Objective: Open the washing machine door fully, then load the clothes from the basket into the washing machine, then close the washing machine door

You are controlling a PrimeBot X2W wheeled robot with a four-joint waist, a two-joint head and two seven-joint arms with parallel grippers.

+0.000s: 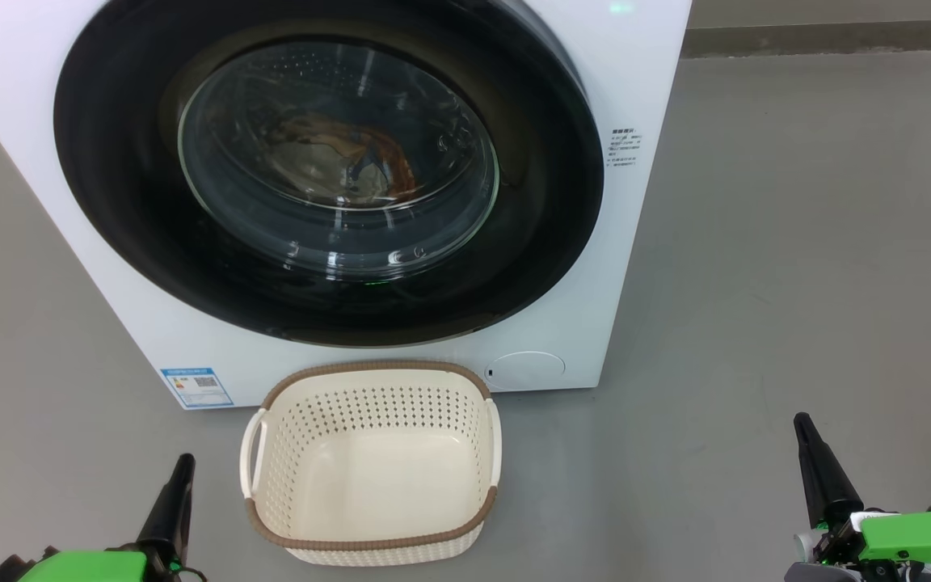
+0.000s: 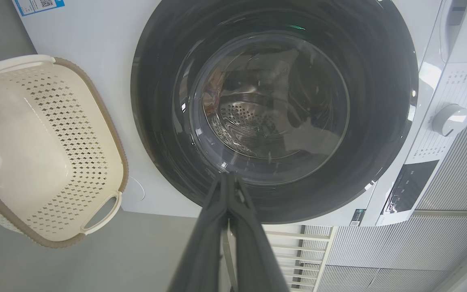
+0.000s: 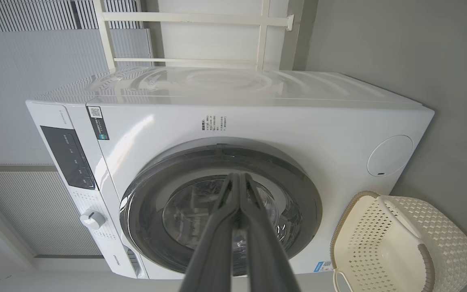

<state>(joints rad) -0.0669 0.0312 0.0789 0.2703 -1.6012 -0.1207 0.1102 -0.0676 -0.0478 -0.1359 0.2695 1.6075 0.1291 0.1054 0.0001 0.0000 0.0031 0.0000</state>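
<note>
Left hand (image 1: 184,465) and right hand (image 1: 802,422) both pressed shut, empty. Basket (image 1: 368,368) bare, clothes (image 1: 336,158) behind closed washing machine door (image 1: 110,162). Looks done, nothing left but parking.

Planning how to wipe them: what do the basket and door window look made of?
Basket: probably moulded plastic, matte cream, judging by its punched holes and woven-look brown rim. Door window: likely glass, clear and glossy; it is see-through and shows sharp glints.

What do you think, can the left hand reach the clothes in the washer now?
Probably not: the clothes lie behind the closed washing machine door, and the shut left hand hangs beside the basket.
</note>
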